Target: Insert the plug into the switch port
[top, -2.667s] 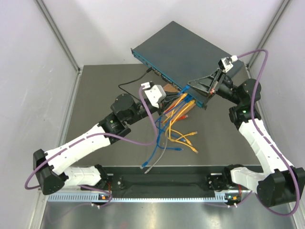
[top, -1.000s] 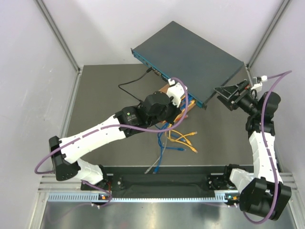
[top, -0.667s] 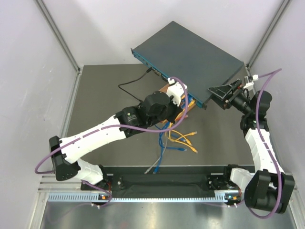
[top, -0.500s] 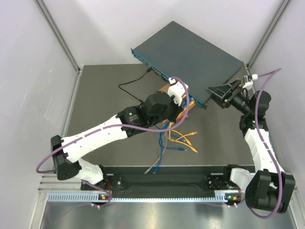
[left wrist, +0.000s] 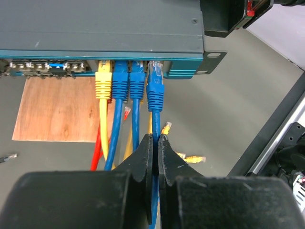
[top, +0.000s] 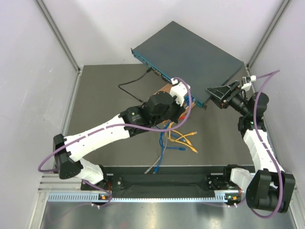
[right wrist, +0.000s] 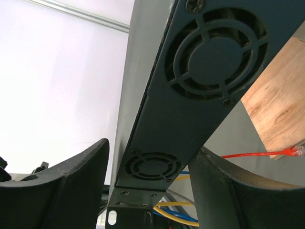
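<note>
The switch (top: 186, 55) lies slantwise at 12 o'clock on the table (top: 100, 90), its far corner past the table's back edge and near the walls. The left gripper (left wrist: 156, 143) is pinched tight on a blue cable just below the plug (left wrist: 155, 88). The plug stands upright at the last filled port on the front face, its clear tip showing outside the port mouth. At its 9 o'clock two blue plugs (left wrist: 128, 78) and a yellow one (left wrist: 103, 81) sit deeper, packed side by side. At 3 o'clock only the mounting ear (left wrist: 214, 55) follows, then bare table. The board (left wrist: 57, 109) lies under the front edge at 8 o'clock.

The right gripper (top: 209, 90) straddles the switch's vented end wall at 3 o'clock, holding nothing, jaws apart, with a thin gap at one finger (right wrist: 71, 181). Little room is left between this arm and the side wall.

Loose cables (top: 183, 138) sprawl at 6 o'clock.
</note>
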`<state>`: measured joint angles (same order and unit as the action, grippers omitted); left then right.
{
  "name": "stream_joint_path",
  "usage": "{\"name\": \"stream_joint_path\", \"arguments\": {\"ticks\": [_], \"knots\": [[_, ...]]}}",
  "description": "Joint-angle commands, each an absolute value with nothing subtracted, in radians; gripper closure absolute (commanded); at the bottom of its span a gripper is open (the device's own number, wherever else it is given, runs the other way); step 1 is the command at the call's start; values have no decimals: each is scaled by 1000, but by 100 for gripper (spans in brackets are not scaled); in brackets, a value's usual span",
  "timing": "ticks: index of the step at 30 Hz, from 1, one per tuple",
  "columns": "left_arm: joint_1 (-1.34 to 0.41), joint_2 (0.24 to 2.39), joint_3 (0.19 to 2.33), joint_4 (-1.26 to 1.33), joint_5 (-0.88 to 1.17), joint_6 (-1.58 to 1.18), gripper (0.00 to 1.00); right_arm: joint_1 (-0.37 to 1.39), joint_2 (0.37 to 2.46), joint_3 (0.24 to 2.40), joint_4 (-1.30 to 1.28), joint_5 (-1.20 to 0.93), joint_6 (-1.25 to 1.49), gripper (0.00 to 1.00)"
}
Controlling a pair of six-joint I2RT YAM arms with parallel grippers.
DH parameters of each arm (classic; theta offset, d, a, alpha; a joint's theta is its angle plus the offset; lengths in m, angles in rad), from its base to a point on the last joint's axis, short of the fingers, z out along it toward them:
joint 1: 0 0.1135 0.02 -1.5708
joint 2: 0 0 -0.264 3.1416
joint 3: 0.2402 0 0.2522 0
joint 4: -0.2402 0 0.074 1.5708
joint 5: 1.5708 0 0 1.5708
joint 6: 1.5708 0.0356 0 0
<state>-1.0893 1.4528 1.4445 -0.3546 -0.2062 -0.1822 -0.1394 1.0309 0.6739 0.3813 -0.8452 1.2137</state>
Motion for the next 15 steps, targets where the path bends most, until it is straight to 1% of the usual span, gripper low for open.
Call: {"name": "stream_joint_path", "arguments": {"ticks": [1,10,15], "knots": [[-1095,1465,1445,-299,-181,-204,100,-124,1028,676,462,-839,1220,36],[-1083,1471,1450,-298,-199,-233,100,-124,1023,672,468,-845,1221,42],[-1065,1460,1457,-302,-207,-248,100,-123,1029,670,471,-848,1220,50]]}}
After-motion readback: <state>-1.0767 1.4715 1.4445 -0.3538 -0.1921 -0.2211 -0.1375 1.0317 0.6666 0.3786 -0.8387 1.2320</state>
